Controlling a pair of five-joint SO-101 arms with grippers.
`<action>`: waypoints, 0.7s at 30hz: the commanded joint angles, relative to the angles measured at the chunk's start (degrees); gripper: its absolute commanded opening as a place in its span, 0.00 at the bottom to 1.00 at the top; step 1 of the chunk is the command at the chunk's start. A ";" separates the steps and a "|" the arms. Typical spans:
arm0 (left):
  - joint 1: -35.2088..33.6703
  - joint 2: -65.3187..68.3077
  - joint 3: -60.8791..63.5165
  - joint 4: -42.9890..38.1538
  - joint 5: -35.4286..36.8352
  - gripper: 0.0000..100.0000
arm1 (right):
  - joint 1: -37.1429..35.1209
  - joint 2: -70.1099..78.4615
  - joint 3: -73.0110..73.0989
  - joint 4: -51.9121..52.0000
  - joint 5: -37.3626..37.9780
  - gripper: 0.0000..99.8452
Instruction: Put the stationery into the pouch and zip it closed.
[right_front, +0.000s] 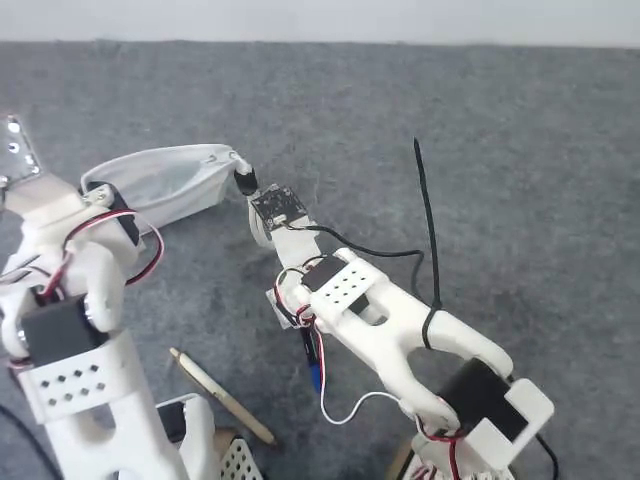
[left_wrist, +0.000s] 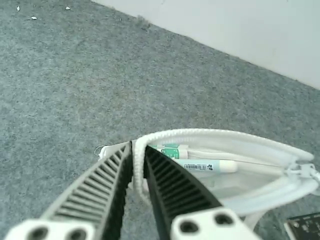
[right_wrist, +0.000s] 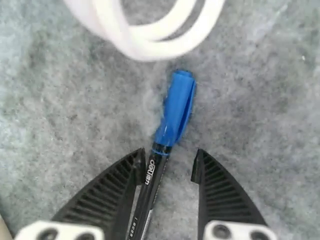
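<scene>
The white pouch (right_front: 170, 180) lies open at the back left of the grey carpet. My left gripper (left_wrist: 137, 152) is shut on the pouch's rim (left_wrist: 200, 134) at its end. Inside the pouch lie a white pen with a green label (left_wrist: 170, 150) and a second white pen (left_wrist: 210, 166). The zipper pull (left_wrist: 300, 170) sits at the pouch's far end. A black pen with a blue cap (right_wrist: 175, 115) lies on the carpet, and my right gripper (right_wrist: 167, 157) is open with a finger on each side of its barrel. From above, that pen (right_front: 314, 375) pokes out from under the right arm.
A beige pen (right_front: 220, 395) lies on the carpet near the front, between the two arm bases. A black cable (right_front: 430, 220) rises from the right arm, and a white wire loop (right_wrist: 145, 35) hangs just beyond the blue cap.
</scene>
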 joint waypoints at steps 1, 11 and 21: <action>-0.09 -0.62 -0.31 -1.41 -0.44 0.01 | -0.31 -0.40 -3.25 0.40 0.62 0.14; -3.52 -0.44 -0.48 -1.76 -0.35 0.01 | -0.22 6.02 -4.66 -2.42 0.88 0.11; -5.45 -0.62 -0.57 -1.76 -0.26 0.01 | 0.04 5.67 -4.75 -1.54 0.97 0.01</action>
